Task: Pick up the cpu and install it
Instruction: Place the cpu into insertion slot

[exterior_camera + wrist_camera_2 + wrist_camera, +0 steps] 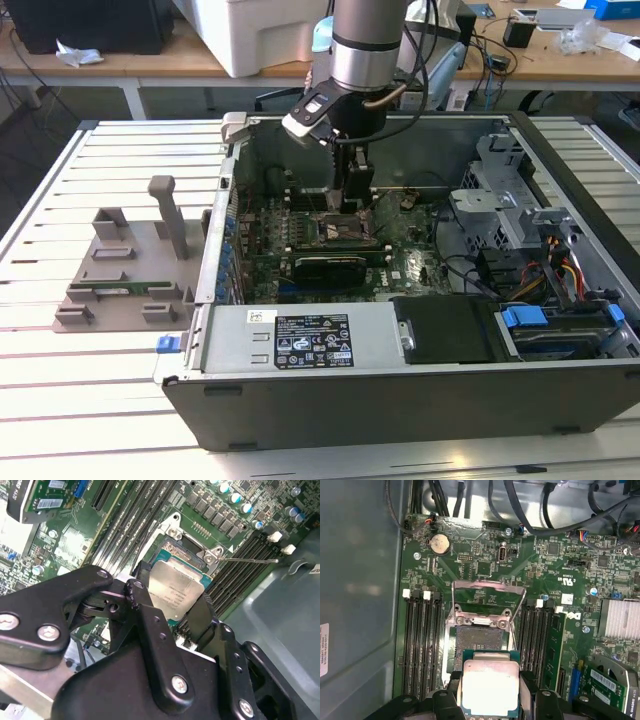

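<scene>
Black claw (491,707), closed on opposite edges of the cpu (490,682), held the chip over the motherboard (480,565), close above the empty socket (479,636) with its load plate (480,584) raised: pick-up appeared complete, seating not yet done.

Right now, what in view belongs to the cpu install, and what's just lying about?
Job: gripper, shut on the cpu; empty socket, its frame raised.
Lying about: grey fixture; power supply; coin cell.
</scene>
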Robot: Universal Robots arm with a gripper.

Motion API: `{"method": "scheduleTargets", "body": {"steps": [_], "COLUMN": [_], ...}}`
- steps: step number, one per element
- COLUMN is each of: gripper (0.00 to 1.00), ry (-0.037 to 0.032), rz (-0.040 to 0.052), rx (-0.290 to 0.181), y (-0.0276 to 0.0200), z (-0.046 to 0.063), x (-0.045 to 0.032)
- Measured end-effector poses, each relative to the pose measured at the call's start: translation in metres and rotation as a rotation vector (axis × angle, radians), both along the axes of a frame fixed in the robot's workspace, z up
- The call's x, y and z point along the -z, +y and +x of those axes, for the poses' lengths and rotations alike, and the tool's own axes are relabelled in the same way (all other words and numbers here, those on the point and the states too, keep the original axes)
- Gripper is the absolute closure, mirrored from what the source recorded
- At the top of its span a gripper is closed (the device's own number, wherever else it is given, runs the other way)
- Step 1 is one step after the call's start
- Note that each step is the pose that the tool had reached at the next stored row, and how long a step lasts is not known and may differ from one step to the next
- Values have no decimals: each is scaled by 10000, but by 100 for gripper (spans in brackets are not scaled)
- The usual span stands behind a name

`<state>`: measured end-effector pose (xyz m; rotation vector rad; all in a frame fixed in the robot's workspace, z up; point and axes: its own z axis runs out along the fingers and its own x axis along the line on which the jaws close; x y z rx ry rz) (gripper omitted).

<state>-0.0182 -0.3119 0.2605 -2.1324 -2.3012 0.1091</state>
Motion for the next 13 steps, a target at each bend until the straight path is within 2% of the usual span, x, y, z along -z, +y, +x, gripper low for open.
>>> {"method": "scheduleTargets", "body": {"steps": [4,7,13], "gripper": [46,46,46], "ry": [-1,20,34], "rz": [-4,-20,-19], "rx": [0,0,1], "y": [1,5,10], "z": [1,25,41], "x": [11,88,186]}}
